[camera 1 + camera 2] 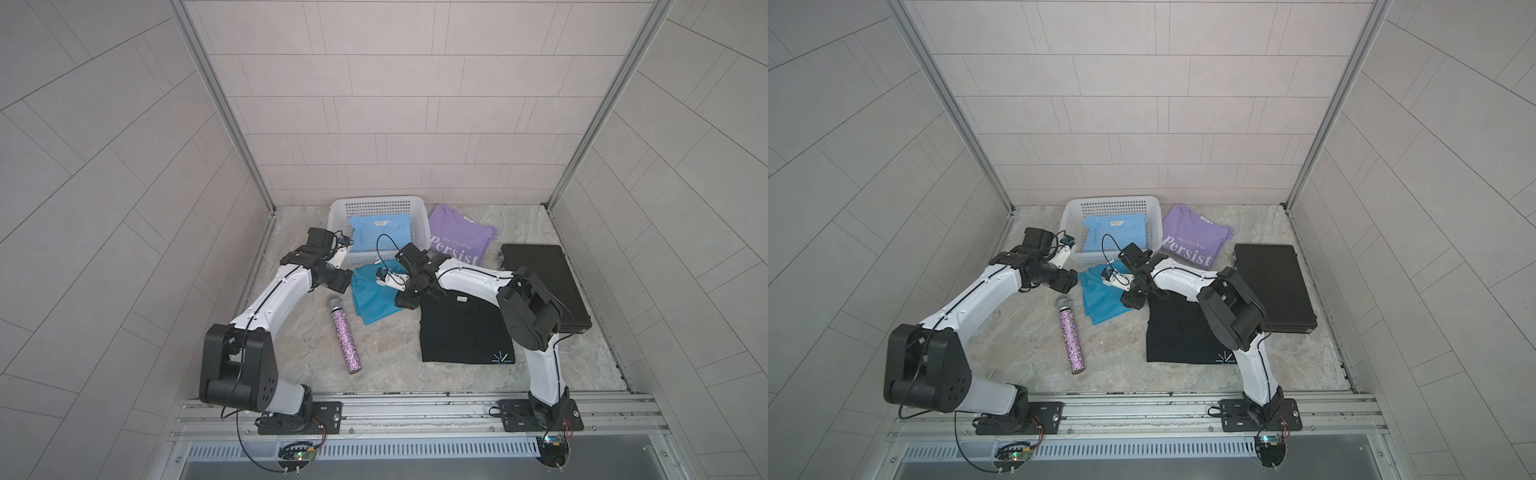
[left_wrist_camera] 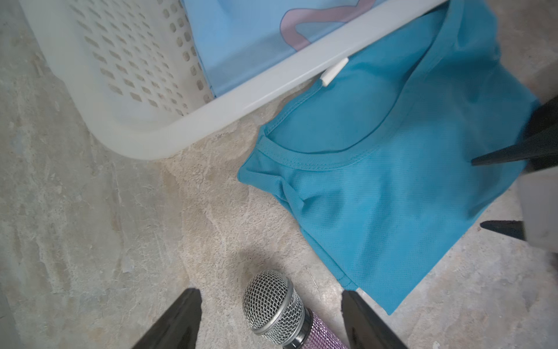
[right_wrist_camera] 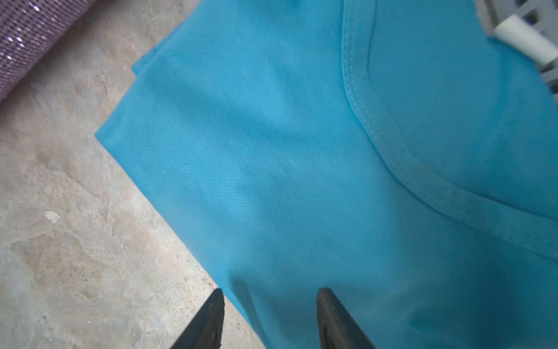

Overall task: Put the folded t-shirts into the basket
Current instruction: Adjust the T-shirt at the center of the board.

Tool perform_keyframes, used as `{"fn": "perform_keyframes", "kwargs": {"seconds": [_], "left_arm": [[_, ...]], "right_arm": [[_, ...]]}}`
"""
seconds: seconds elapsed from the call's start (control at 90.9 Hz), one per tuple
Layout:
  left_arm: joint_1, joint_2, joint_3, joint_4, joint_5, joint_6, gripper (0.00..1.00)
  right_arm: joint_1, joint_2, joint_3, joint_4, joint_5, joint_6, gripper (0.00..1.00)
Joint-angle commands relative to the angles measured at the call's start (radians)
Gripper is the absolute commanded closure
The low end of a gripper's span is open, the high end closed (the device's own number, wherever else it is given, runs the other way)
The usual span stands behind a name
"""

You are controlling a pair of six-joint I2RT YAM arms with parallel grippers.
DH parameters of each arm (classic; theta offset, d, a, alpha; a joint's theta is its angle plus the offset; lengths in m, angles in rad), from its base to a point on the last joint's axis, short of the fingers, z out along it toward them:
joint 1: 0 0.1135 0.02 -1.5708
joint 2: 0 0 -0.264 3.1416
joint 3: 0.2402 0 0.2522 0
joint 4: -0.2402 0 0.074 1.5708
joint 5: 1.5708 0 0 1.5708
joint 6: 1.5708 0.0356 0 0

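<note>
The white basket [image 1: 378,202] stands at the back and holds the light blue t-shirt [image 1: 374,233] with its pinkish squiggle [image 2: 290,30]. The teal t-shirt [image 1: 372,300] lies in front of the basket, its collar near the rim [image 2: 241,102]. My right gripper [image 3: 271,290] is open and low at the teal t-shirt's [image 3: 271,151] edge, one finger over the cloth, the other over bare table. My left gripper [image 2: 270,292] is open and empty beside the teal t-shirt [image 2: 377,181]. The lavender "Persist" t-shirt [image 1: 457,237] and the black t-shirt [image 1: 461,332] lie on the table to the right.
A glittery purple microphone [image 1: 345,336] lies left of the teal shirt, its mesh head [image 2: 271,305] right below my left gripper. A flat black hard case [image 1: 544,282] sits at the right side. Walls close in the table on three sides.
</note>
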Motion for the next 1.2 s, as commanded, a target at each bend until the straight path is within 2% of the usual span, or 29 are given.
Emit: {"fn": "perform_keyframes", "kwargs": {"seconds": [0.0,0.143,0.297,0.44,0.495,0.616,0.847,0.957,1.078,1.189], "left_arm": [[0.039,0.005,-0.01,0.008,0.024,-0.019,0.26],[0.086,-0.005,-0.015,0.005,0.047,-0.02,0.27],[0.104,-0.019,-0.026,0.002,0.043,-0.003,0.27],[0.109,-0.029,-0.034,-0.011,0.056,0.003,0.27],[0.109,-0.029,-0.035,-0.03,0.083,0.009,0.27],[0.107,-0.011,-0.034,-0.07,0.173,0.034,0.27],[0.067,0.07,-0.017,-0.078,0.213,0.037,0.27],[0.035,0.092,-0.022,-0.059,0.2,0.042,0.26],[0.028,0.107,-0.024,-0.043,0.191,0.045,0.26],[0.016,0.133,-0.026,-0.047,0.184,0.056,0.26]], "right_arm": [[0.006,0.021,0.016,-0.05,0.003,0.001,0.49],[0.014,0.038,0.012,-0.076,-0.012,0.025,0.58],[0.043,0.049,-0.002,-0.117,-0.034,0.115,0.73],[0.08,0.031,-0.053,-0.145,-0.048,0.166,0.75],[0.093,0.007,-0.083,-0.145,-0.074,0.188,0.73],[0.091,-0.062,-0.118,-0.135,-0.146,0.231,0.64],[-0.015,-0.159,-0.095,-0.05,-0.239,0.243,0.45],[-0.054,-0.166,-0.1,0.03,-0.207,0.274,0.42],[-0.079,-0.116,-0.058,0.073,-0.08,0.319,0.41],[-0.082,-0.073,-0.037,0.122,-0.014,0.344,0.39]]}}
